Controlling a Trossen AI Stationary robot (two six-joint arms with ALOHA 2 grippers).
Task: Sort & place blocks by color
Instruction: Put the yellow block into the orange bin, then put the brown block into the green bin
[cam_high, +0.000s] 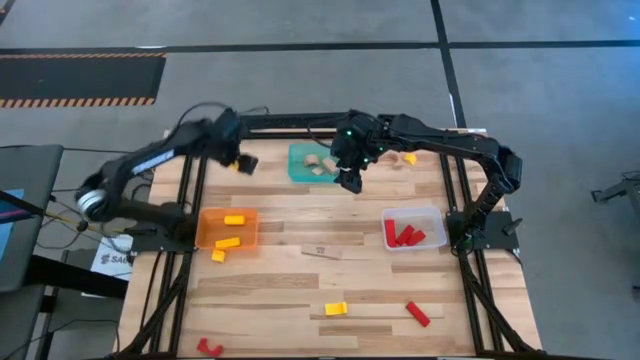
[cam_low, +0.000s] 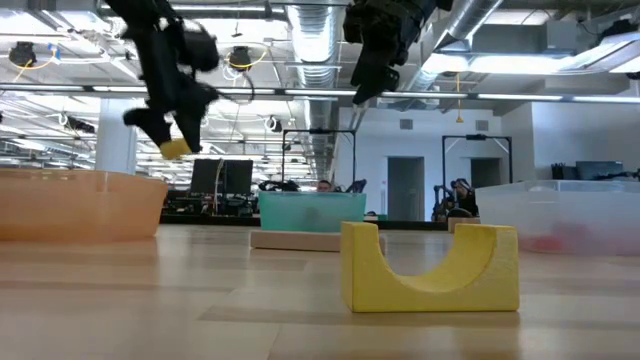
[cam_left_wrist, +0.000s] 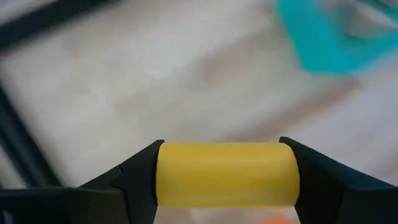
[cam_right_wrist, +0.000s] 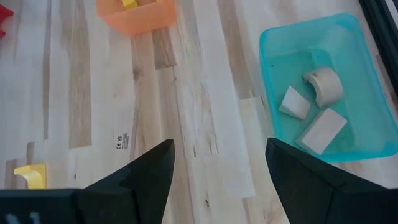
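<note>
**Yellow cylinder held aloft, blocks partly sorted**

Yellow stands out in the left gripper (cam_left_wrist: 227, 180): its jaws are clamped on the two ends of a yellow cylinder block (cam_left_wrist: 227, 173), held above the wooden surface (cam_high: 300, 285) between the orange bin (cam_high: 227, 228) and the teal bin (cam_high: 313, 162). In the low view that block (cam_low: 175, 148) hangs clear of the surface, up in the air.

The right gripper (cam_right_wrist: 217, 165) hovers at the near edge of the teal bin, its jaws apart and holding nothing. Below it the teal bin holds three tan wood blocks: a small arch (cam_right_wrist: 324, 84), a wedge (cam_right_wrist: 293, 103) and a flat square piece (cam_right_wrist: 324, 130). Another tan block (cam_high: 409, 158) lies on the surface just beyond the right arm.

The orange bin contains two yellow blocks (cam_high: 234, 219), and a third yellow block (cam_high: 218, 256) lies on the surface just outside its near corner. The clear bin (cam_high: 414, 229) on the right holds several red blocks (cam_high: 403, 235).

Loose on the near part of the surface are a yellow arch (cam_high: 336, 309), which fills the foreground of the low view, a red bar (cam_high: 417, 313) and a red piece (cam_high: 208, 347) at the near left edge. A thin tan plank (cam_high: 322, 250) lies between the orange and clear bins.
</note>
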